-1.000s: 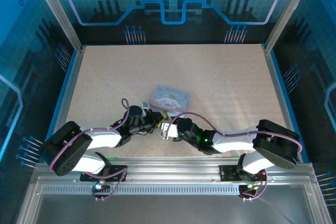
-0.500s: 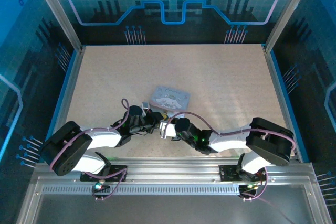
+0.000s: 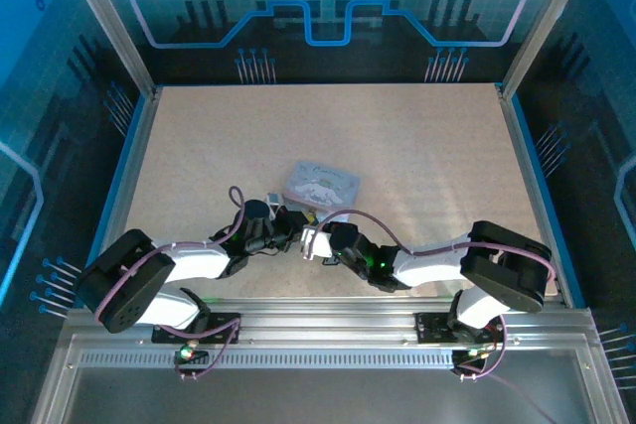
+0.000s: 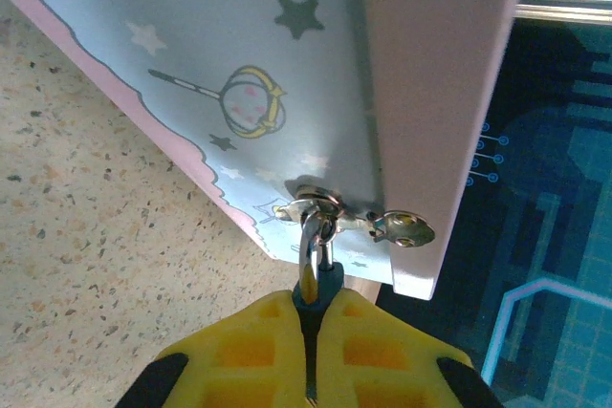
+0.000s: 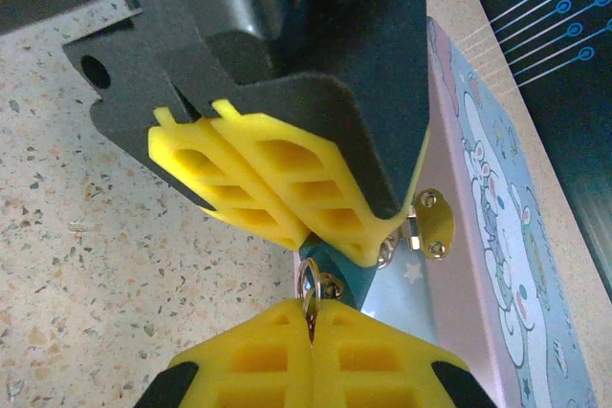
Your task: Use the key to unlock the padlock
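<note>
Seen from above, both arms are folded low from their bases at the near edge of the bench (image 3: 417,146). The left arm (image 3: 189,263) is swung out toward 9 o'clock at the shoulder and bent back inward, with its forearm laid almost flat and aimed toward 2 o'clock. The right arm (image 3: 437,263) is posed much the same way on the other side: its elbow is pushed out toward 3 o'clock and its forearm is stretched low toward 10 o'clock. The two wrists are set nose to nose, just beside the near edge of the tin (image 3: 323,184), at about 7 o'clock of it.

The left gripper (image 4: 312,308) is closed, and its yellow pads (image 4: 258,341) are pressed onto the teal body of the padlock (image 5: 354,284). The silver shackle (image 4: 310,236) is looped through the hasp (image 4: 318,200) on the tin's edge, so the padlock is held right against the tin.

The right gripper (image 5: 310,317) is also closed, with almost no gap between its pads. A thin metal piece with a small ring, taken to be the key (image 5: 309,298), is pinched between them and pointed at the padlock's underside. How far it is seated cannot be told.

Beyond the grippers, the tin is seen lying flat on the bench near its middle.
</note>
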Controlling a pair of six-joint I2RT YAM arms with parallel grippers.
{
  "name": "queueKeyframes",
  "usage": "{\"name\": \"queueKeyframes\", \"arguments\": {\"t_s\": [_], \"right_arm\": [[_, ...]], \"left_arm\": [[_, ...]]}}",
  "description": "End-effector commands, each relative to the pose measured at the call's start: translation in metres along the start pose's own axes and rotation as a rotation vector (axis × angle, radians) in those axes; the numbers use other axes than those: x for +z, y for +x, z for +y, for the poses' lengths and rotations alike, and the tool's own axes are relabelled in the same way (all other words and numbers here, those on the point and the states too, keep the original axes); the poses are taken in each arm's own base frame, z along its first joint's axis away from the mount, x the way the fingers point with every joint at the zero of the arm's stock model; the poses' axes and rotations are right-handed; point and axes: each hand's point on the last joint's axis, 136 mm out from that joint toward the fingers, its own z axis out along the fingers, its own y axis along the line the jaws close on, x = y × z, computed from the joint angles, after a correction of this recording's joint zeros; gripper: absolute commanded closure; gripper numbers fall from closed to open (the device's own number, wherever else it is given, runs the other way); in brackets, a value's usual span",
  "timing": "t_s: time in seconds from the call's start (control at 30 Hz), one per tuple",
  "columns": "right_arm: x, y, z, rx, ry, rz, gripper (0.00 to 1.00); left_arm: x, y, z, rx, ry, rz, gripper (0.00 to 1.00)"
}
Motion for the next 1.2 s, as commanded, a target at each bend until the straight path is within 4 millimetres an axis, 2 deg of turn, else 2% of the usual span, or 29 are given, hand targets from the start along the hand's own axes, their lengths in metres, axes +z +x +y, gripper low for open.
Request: {"name": "queueKeyframes", "arguments": {"t_s": [0.0, 0.4, 0.8, 0.97, 1.03, 1.17], "right_arm": [[0.002, -0.018, -0.010, 0.073, 0.044, -0.040, 1.00], [0.003, -0.028, -0.019, 0.347, 0.036, -0.023, 1.00], [0.001, -0.036, -0.010, 0.675, -0.045, -0.038, 1.00], [0.000, -0.030, -0.006, 0.779, -0.068, -0.020, 1.00], [-0.001, -0.028, -0.004, 0.834, -0.077, -0.018, 1.00], [-0.005, -0.025, -0.004, 0.891, -0.081, -0.010, 1.00]], "left_arm": [[0.003, 0.005, -0.023, 0.008, 0.074, 0.029, 1.00], [0.003, 0.005, -0.023, 0.007, 0.074, 0.025, 1.00], [0.004, 0.006, -0.019, 0.006, 0.067, 0.026, 1.00], [0.004, 0.005, -0.017, 0.006, 0.063, 0.024, 1.00], [0.004, 0.005, -0.016, 0.012, 0.057, 0.022, 0.89], [0.004, 0.003, -0.010, 0.028, 0.025, 0.010, 0.75]]}}
